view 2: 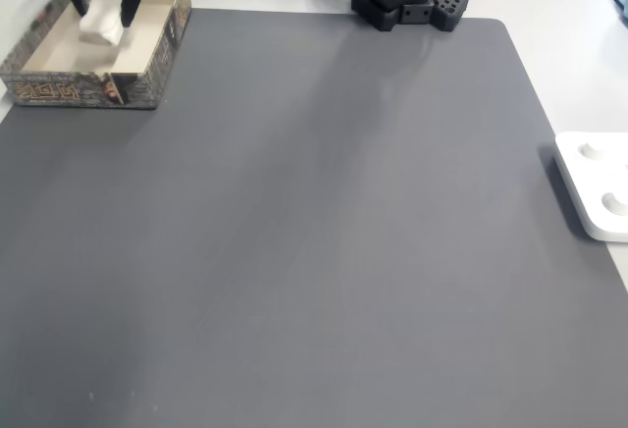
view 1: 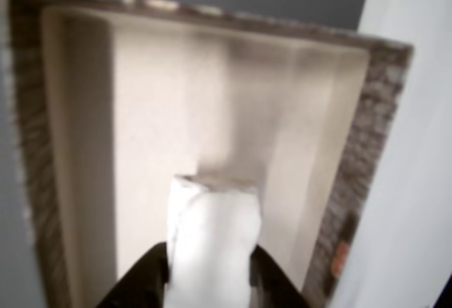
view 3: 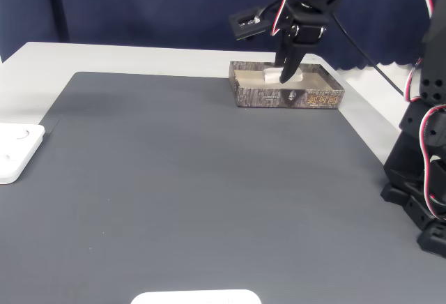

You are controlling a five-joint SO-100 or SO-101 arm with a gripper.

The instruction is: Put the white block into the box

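White block (view 1: 214, 230), pinched in the pincer (view 1: 210, 269) low inside the box (view 1: 367, 110): best lowered to the beige floor, released squarely, pincer lifted straight up clear of the rim

White block (view 1: 212, 241) blurred; claw (view 1: 210, 280) cut off at bottom edge.

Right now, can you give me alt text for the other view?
The end effector grips the white block between dark fingers, over the inside of the box. The picture is blurred; the box's speckled rim frames pale beige walls.
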